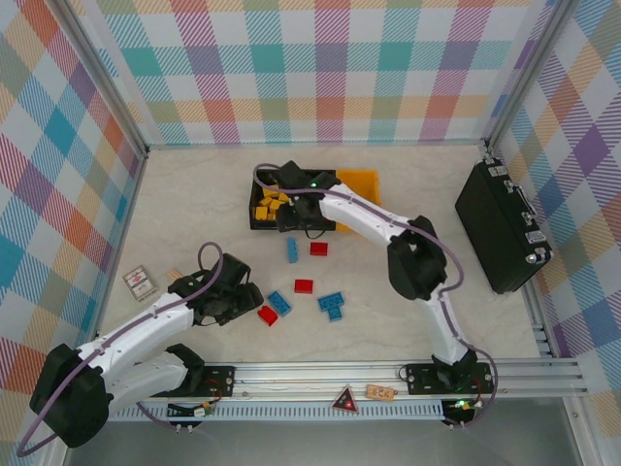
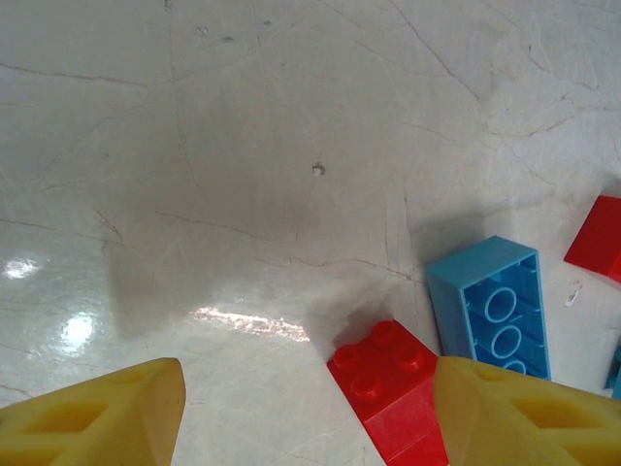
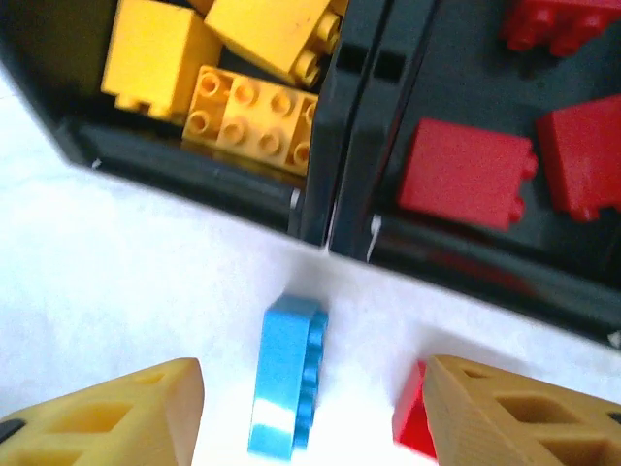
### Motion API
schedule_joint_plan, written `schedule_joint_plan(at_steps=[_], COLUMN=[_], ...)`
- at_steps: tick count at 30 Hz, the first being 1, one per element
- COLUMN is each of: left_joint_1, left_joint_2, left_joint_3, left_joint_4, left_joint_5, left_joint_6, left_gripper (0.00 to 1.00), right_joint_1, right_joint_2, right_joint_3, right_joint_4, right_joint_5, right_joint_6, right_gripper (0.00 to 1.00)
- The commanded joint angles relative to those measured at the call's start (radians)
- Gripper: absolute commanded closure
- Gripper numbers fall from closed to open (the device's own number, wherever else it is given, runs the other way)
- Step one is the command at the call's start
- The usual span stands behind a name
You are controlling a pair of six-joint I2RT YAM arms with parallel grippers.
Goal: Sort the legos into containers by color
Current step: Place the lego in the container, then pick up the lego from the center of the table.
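On the left wrist feed I see the left gripper (image 2: 307,388) spread wide with nothing between its jaws; its fingers (image 2: 97,419) are yellow, wedge-shaped plastic with hollow cut-outs; a red brick (image 2: 386,381), four round studs up, lies on the table just inside the finger at the right of that view, partly hidden behind it; a light blue brick (image 2: 490,316) lies right beside it, underside up, showing its round tubes; a second red piece (image 2: 597,238) sits at the frame edge; the table (image 2: 243,146) is pale, glossy and finely scratched.

The right gripper (image 3: 312,374) is likewise open and empty-handed; a blue brick on its side (image 3: 286,379) lies on the table between its fingers; a red corner (image 3: 408,427) shows against the finger at the right; just beyond stand two smooth black bins (image 3: 340,146), one holding yellow bricks (image 3: 247,121), the other red bricks (image 3: 466,175).

From overhead, the yellow-orange bin (image 1: 361,183) ends the row; a loose red brick (image 1: 304,286) and a loose blue piece (image 1: 333,305) lie between the arms.
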Motion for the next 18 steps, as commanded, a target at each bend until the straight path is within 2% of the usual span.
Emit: schedule_joint_plan(at_steps=[1, 10, 18], left_joint_1=[-0.021, -0.045, -0.048], left_joint_2=[0.033, 0.216, 0.48], left_joint_3=[0.048, 0.199, 0.417], left_joint_4=[0.015, 0.053, 0.07], left_joint_5=[0.003, -0.036, -0.085], left_joint_6=[-0.002, 0.068, 0.15], left_gripper=[0.32, 0.32, 0.33], right_joint_1=[0.007, 0.007, 0.006], right_joint_2=[-0.145, -0.451, -0.648], right_joint_3=[-0.143, -0.515, -0.761], right_joint_4=[0.108, 0.178, 0.183], right_joint_5=[-0.01, 0.007, 0.029], right_joint_6=[0.032, 0.103, 0.181], right_gripper=[0.38, 0.36, 0.35])
